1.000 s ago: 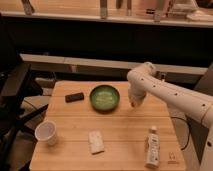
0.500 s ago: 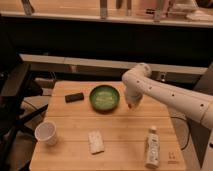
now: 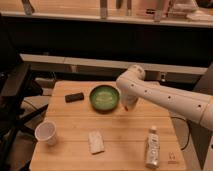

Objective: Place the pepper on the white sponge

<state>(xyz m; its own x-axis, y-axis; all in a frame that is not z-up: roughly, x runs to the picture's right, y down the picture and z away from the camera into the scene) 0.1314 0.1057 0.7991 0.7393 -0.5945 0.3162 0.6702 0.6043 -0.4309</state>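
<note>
Warm, dim light from above falls on the pale wooden surface; the background is dark. The white arm's pincer, just right of the green round bowl, casts a soft shadow.

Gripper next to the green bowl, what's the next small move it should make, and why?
Probably a short carry across the table toward the white sponge, staying clear of the bowl's rim. The gripper is shut and hovers well above the table beside the green bowl, and a reddish bit at its tip looks like the pepper. The sponge lies bare, well apart from it.
</note>
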